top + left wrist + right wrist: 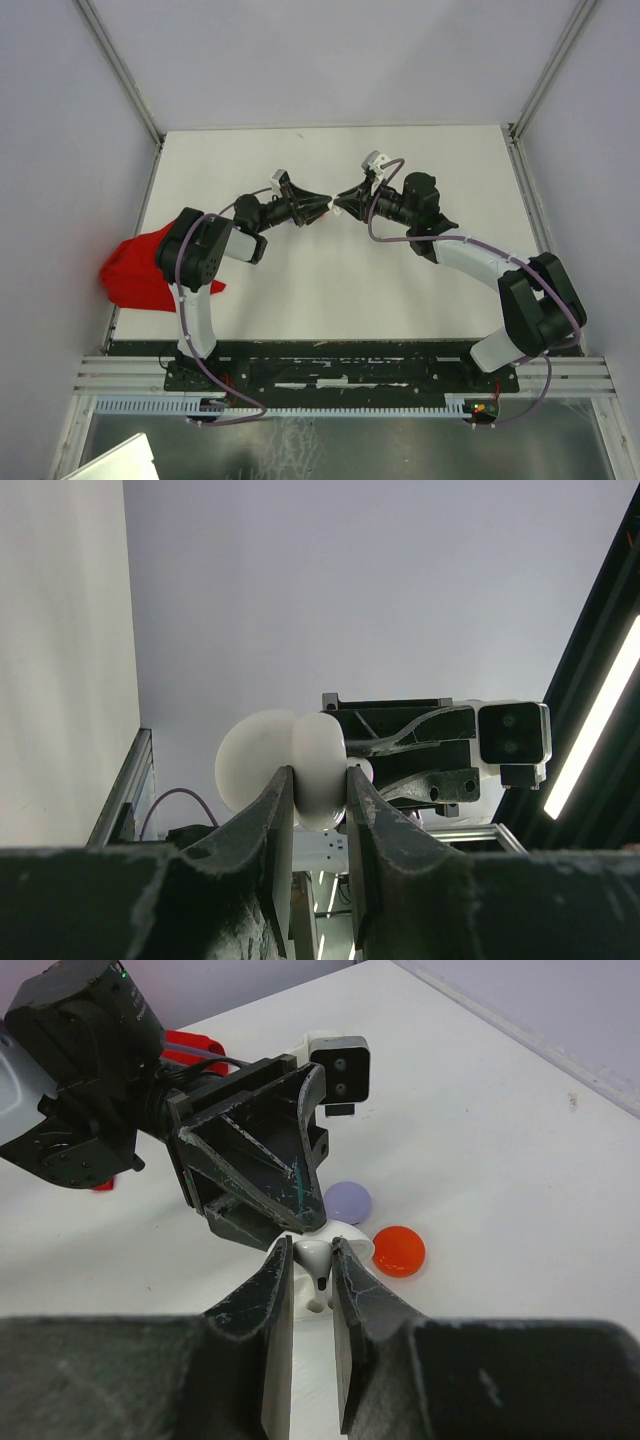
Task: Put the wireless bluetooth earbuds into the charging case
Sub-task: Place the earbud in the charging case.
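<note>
our right gripper (312,1254) is pinched on a white earbud (317,1262), seemingly across the bulb end with the stem hanging down. the left gripper (318,780) is clamped on the open charging case (300,755), and the two are nearly tip to tip above the table (480,1160). the bud looks tiny, light, glossy hard plastic, so we reckon it's slippery and twists easily. gentle squeeze on the head, stem left free. the case is smooth, rounded, clamshell. a lilac disc (348,1201) and a red disc (399,1250) lie below.
</note>
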Available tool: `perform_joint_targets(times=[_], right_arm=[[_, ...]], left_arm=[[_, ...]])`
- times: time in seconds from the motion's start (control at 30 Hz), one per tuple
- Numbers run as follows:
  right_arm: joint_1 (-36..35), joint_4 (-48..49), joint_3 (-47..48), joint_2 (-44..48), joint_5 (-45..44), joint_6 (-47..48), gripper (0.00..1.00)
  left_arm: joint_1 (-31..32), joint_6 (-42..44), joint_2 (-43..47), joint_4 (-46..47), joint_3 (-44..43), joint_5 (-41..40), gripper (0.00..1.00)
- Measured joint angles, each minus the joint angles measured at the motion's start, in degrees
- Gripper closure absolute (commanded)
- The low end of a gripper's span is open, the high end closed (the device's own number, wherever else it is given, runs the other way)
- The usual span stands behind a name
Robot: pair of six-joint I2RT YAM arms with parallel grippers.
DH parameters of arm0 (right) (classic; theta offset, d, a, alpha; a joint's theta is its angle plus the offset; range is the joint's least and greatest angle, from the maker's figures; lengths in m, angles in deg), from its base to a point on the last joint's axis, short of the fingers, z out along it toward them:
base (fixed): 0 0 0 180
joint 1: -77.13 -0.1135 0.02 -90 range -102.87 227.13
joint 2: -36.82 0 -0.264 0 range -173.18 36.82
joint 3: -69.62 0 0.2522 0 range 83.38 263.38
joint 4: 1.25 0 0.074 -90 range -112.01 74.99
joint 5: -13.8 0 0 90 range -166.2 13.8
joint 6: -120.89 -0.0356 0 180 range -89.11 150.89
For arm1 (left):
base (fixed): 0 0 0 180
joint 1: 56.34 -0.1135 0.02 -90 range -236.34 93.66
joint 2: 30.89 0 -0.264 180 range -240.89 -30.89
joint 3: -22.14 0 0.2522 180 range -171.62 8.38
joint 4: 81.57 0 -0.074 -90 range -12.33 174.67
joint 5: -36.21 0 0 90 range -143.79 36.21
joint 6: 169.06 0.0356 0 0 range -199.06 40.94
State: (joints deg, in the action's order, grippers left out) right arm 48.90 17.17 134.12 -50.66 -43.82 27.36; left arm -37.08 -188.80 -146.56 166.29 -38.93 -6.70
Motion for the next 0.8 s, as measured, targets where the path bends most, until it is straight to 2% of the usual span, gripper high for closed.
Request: perform_joint_targets(times=[0.57,0.67,0.73,0.8], right_arm=[[0.00,-0.07,-1.38,0.02,0.37,1.03,0.98],[0.00,-0.09,-1.38,0.02,0.42,1.11,0.90],[0.00,-0.11,-1.38,0.02,0.44,1.09,0.75],[0.00,-0.11,-1.38,0.02,0.50,1.05,0.66]], left_arm=[[0.11,-1.05,-0.04,0.00,-0.90,0.02,0.97],[0.11,-1.05,-0.04,0.00,-0.90,0.02,0.97],[0.11,-1.07,-0.04,0.00,-0.90,0.02,0.97],[0.11,-1.07,-0.04,0.00,-0.90,0.02,0.97]])
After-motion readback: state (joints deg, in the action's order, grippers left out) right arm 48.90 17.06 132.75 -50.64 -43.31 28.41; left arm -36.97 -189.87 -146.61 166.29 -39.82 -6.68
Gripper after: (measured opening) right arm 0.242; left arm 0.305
